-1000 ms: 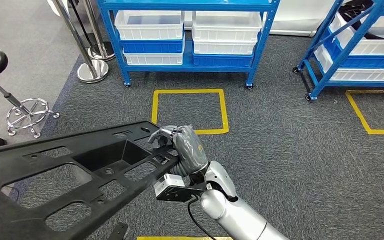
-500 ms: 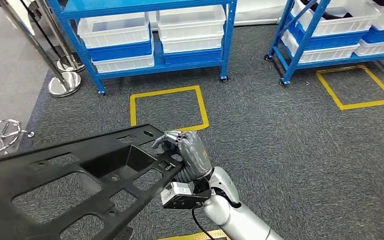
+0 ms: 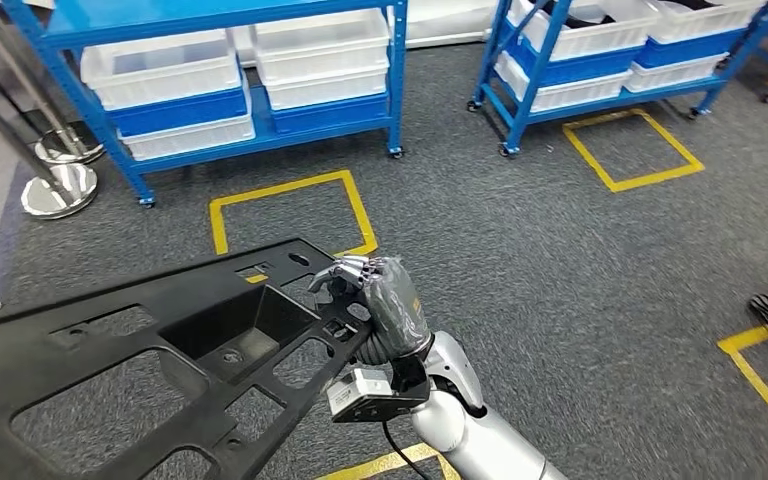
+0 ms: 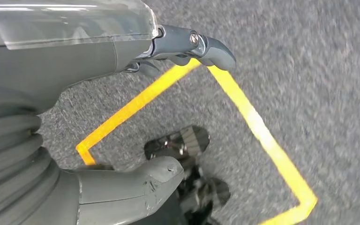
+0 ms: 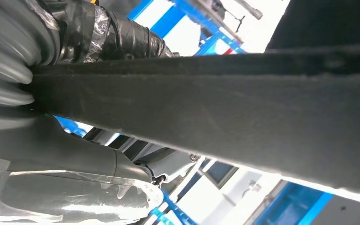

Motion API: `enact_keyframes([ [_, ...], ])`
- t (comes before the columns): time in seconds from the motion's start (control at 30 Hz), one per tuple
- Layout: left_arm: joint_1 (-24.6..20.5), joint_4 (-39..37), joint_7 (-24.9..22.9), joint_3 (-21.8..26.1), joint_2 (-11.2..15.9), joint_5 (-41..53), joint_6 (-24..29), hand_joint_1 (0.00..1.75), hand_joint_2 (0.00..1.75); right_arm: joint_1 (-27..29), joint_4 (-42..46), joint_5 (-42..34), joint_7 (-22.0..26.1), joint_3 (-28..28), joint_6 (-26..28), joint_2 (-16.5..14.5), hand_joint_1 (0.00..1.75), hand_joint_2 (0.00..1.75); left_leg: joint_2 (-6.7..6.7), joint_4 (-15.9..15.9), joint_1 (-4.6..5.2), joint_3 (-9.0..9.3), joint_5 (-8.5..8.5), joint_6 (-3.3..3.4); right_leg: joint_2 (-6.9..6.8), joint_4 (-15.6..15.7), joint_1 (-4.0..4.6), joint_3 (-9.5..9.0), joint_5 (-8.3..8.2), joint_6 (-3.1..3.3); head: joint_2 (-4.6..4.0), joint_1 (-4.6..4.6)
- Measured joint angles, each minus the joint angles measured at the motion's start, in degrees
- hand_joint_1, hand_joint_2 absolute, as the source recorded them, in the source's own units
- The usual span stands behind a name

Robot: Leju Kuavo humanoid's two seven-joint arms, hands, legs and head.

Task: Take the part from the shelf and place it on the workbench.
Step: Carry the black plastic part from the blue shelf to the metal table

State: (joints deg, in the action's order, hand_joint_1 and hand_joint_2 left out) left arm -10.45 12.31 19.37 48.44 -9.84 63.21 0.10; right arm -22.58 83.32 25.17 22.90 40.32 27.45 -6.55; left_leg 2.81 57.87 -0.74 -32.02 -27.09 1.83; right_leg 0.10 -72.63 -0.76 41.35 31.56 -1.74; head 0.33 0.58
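1. The right hand [image 3: 380,300] sits just below the middle of the head view, its fingers curled over the far right corner of a large black plastic part [image 3: 150,360], which it grips.
2. The part is a flat frame with many cut-out openings and a deep rectangular recess; it stretches from the hand across the lower left of the frame and runs off the left and bottom edges, held up above the floor.
3. In the right wrist view the part's edge [image 5: 225,112] crosses the whole picture as a dark band, with the right hand [image 5: 75,140] closed around it at the left.
4. In the left wrist view the left hand [image 4: 79,117] holds nothing; its thumb and fingers stand apart, though how far they are spread is hard to judge from this angle.
5. Grey carpet [image 3: 560,260] covers the floor, marked with a yellow taped square [image 3: 290,215] at centre.
6. A blue shelf [image 3: 200,80] with white and blue bins [image 3: 165,70] fills the upper left; a second blue shelf [image 3: 600,50] stands at the upper right.
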Motion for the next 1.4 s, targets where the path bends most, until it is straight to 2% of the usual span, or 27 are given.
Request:
enact_keyframes([
  [0.03,0.05,0.00,-0.02,-0.05,0.00,0.02,0.02,0.00,1.75,0.05,0.00,0.03,-0.01,0.01,-0.08,0.00,1.75,1.75,0.60,0.15,0.01,-0.02,-0.08,-0.11,-0.68,3.35,0.02,-2.03,-1.77,0.11,0.00,-0.01],
  [0.1,0.16,0.00,-0.03,-0.17,0.00,0.02,0.04,0.00,1.75,0.08,0.01,0.13,-0.01,0.01,-0.19,-0.03,1.75,1.75,1.59,0.47,0.21,-0.06,-0.32,-0.49,-3.03,10.39,0.44,-5.91,-4.04,0.70,0.00,0.01],
  [0.17,0.31,0.00,-0.05,-0.23,0.02,0.02,0.07,0.00,1.75,0.13,0.02,0.27,-0.01,0.02,-0.22,-0.06,1.75,1.75,2.49,0.62,0.49,-0.09,-0.43,-1.00,-3.91,13.04,0.98,-7.01,-4.43,1.37,0.00,0.02],
  [0.23,0.42,0.00,-0.16,-0.25,0.07,-0.07,0.15,0.00,1.75,0.23,0.06,0.41,-0.02,0.03,-0.22,-0.09,1.75,1.75,3.24,0.62,0.53,-0.07,-0.54,-1.60,-2.62,13.21,0.95,-6.74,-4.88,2.01,0.00,0.01],
  [0.3,0.52,0.00,-0.23,-0.23,0.19,-0.23,0.28,0.00,1.75,0.30,0.18,0.57,-0.05,0.04,-0.29,-0.17,1.75,1.75,1.58,2.12,0.30,-0.59,-2.02,-2.21,-1.53,13.56,0.60,-6.62,-5.34,2.76,0.00,0.02],
  [0.37,0.91,0.00,-0.07,-0.22,0.34,-0.42,0.33,0.00,1.75,0.36,0.28,0.67,-0.10,0.09,-0.53,-0.37,1.75,1.75,-1.22,7.82,0.11,-2.91,-5.61,-2.58,-0.40,13.71,0.44,-6.42,-5.68,3.31,0.00,0.02],
  [0.43,1.54,0.00,0.28,-0.22,0.39,-0.69,0.22,0.00,1.75,0.51,0.30,0.75,-0.20,0.20,-0.83,-0.50,1.75,1.75,-2.19,14.80,0.08,-5.92,-8.48,-2.73,1.02,13.61,0.52,-6.14,-5.85,3.50,0.00,0.02],
  [0.47,1.78,0.00,0.45,-0.22,0.39,-0.84,0.15,0.00,1.75,0.60,0.30,0.80,-0.27,0.26,-0.92,-0.50,1.75,1.75,-2.30,16.25,0.08,-6.54,-8.51,-2.75,1.77,13.50,0.55,-6.04,-5.90,3.50,0.00,0.02],
  [0.5,1.93,0.00,0.60,-0.22,0.39,-0.99,0.08,0.00,1.75,0.68,0.30,0.83,-0.34,0.30,-0.96,-0.49,1.75,1.75,-2.39,15.43,0.07,-6.09,-7.40,-2.69,2.53,13.35,0.56,-5.97,-5.94,3.47,0.00,0.03],
  [0.53,1.99,0.00,0.68,-0.22,0.39,-1.09,0.02,0.00,1.75,0.72,0.30,0.83,-0.39,0.34,-0.97,-0.50,1.75,1.75,-2.78,12.49,0.04,-4.64,-5.46,-2.57,3.28,13.17,0.55,-5.92,-5.95,3.42,0.00,0.03],
  [0.6,2.04,0.00,0.76,-0.22,0.39,-1.21,-0.04,0.00,1.75,0.69,0.31,0.84,-0.46,0.43,-0.95,-0.57,1.75,1.75,-5.39,5.07,-0.20,-1.16,-2.36,-2.19,4.64,12.71,0.52,-5.65,-6.00,3.18,0.00,0.02],
  [0.67,2.07,0.00,0.80,-0.22,0.36,-1.19,-0.08,0.00,1.75,0.65,0.33,0.92,-0.50,0.47,-0.92,-0.67,1.75,1.75,-7.33,1.59,-0.29,0.37,-1.68,-1.87,5.88,12.50,0.42,-5.04,-6.32,2.53,0.00,0.02],
  [0.73,2.07,0.00,0.81,-0.22,0.28,-1.17,-0.10,0.00,1.75,0.67,0.36,0.99,-0.55,0.49,-0.88,-0.70,1.75,1.75,-6.47,1.14,-0.24,0.45,-1.43,-1.41,7.04,12.74,0.33,-4.56,-6.85,1.64,0.00,0.02],
  [0.77,2.04,0.00,0.81,-0.22,0.21,-1.13,-0.11,0.00,1.75,0.69,0.38,0.99,-0.56,0.49,-0.86,-0.68,1.75,1.75,-5.78,0.79,-0.30,0.51,-1.13,-1.02,6.60,12.62,0.39,-4.37,-6.77,1.32,0.00,0.01],
  [0.83,1.97,0.00,0.86,-0.21,0.04,-1.06,-0.12,0.00,1.75,0.63,0.42,0.99,-0.59,0.50,-0.84,-0.64,1.75,1.75,-4.19,0.06,-0.42,0.62,-0.53,-0.11,3.79,9.80,0.62,-2.99,-4.76,0.81,0.00,-0.07],
  [0.87,2.00,0.00,0.87,-0.21,-0.01,-1.03,-0.12,0.00,1.75,0.63,0.44,0.99,-0.60,0.52,-0.83,-0.63,1.75,1.75,-3.37,-0.07,-0.30,0.62,-0.39,0.13,2.00,6.70,0.61,-1.62,-2.87,0.65,0.00,-0.09],
  [0.9,2.08,0.00,0.89,-0.20,-0.02,-1.03,-0.12,0.00,1.75,0.65,0.45,0.99,-0.61,0.55,-0.83,-0.62,1.75,1.75,-2.56,-0.09,-0.20,0.55,-0.35,0.28,0.98,2.95,0.51,0.08,-0.92,0.45,0.00,-0.11],
  [0.93,2.17,0.00,0.88,-0.20,-0.01,-1.03,-0.12,0.00,1.75,0.70,0.45,0.99,-0.63,0.57,-0.83,-0.59,1.75,1.75,-1.71,-0.05,-0.13,0.46,-0.35,0.29,0.55,-0.50,0.37,1.65,0.47,0.27,0.00,-0.11],
  [0.97,2.22,0.00,0.87,-0.20,-0.01,-1.04,-0.12,0.00,1.75,0.77,0.44,0.99,-0.64,0.58,-0.83,-0.55,1.75,1.75,-0.91,0.00,-0.10,0.39,-0.37,0.28,0.36,-2.51,0.22,2.52,0.92,0.12,0.00,-0.11],
  [1.0,2.21,0.00,0.87,-0.20,-0.01,-1.04,-0.12,0.00,1.75,0.81,0.44,0.99,-0.66,0.59,-0.83,-0.51,1.75,1.75,-0.12,0.05,-0.09,0.34,-0.41,0.24,0.17,-2.39,0.10,2.29,0.28,0.01,0.00,-0.11],
  [1.03,2.15,0.00,0.87,-0.20,-0.02,-1.05,-0.13,0.00,1.75,0.81,0.44,0.99,-0.67,0.60,-0.83,-0.48,1.75,1.75,0.59,0.12,-0.09,0.34,-0.49,0.16,-0.23,0.02,0.02,0.87,-1.23,-0.01,0.00,-0.11],
  [1.1,2.04,0.00,0.89,-0.20,-0.09,-1.05,-0.17,0.00,1.75,0.74,0.46,1.04,-0.67,0.60,-0.83,-0.47,1.75,1.75,1.72,0.35,0.05,0.42,-0.79,-0.25,-2.28,7.98,0.23,-3.64,-4.40,0.24,0.00,-0.12],
  [1.17,2.00,0.00,0.90,-0.20,-0.16,-1.16,-0.20,0.00,1.75,0.66,0.49,1.24,-0.69,0.62,-0.85,-0.49,1.75,1.75,2.58,0.56,0.36,0.50,-1.12,-0.85,-3.62,12.58,0.66,-5.97,-5.47,0.86,0.00,-0.10],
  [1.2,1.97,0.00,0.90,-0.20,-0.17,-1.24,-0.20,0.00,1.75,0.63,0.49,1.38,-0.70,0.63,-0.86,-0.50,1.75,1.75,3.05,0.56,0.48,0.55,-1.21,-1.15,-3.44,12.97,0.93,-5.99,-5.34,1.19,0.00,-0.10],
  [1.27,1.80,0.00,0.94,-0.19,-0.20,-1.37,-0.26,0.00,1.75,0.61,0.48,1.57,-0.71,0.65,-0.92,-0.58,1.75,1.75,3.61,0.62,0.36,0.71,-1.52,-1.72,-2.14,13.26,0.82,-5.89,-5.63,1.89,0.00,-0.09],
  [1.33,1.59,0.00,1.03,-0.18,-0.22,-1.38,-0.34,0.00,1.75,0.36,0.46,1.64,-0.71,0.69,-1.03,-0.82,1.75,1.75,1.71,2.87,0.08,-0.11,-3.42,-2.17,-1.05,13.70,0.50,-5.99,-5.98,2.69,0.00,-0.08],
  [1.4,1.50,0.00,1.02,-0.18,-0.20,-1.38,-0.33,0.00,1.75,-0.01,0.42,1.68,-0.71,0.79,-1.27,-1.14,1.75,1.75,-1.16,9.50,-0.07,-3.03,-7.13,-2.41,0.09,13.83,0.42,-6.01,-6.15,3.20,0.00,-0.07],
])
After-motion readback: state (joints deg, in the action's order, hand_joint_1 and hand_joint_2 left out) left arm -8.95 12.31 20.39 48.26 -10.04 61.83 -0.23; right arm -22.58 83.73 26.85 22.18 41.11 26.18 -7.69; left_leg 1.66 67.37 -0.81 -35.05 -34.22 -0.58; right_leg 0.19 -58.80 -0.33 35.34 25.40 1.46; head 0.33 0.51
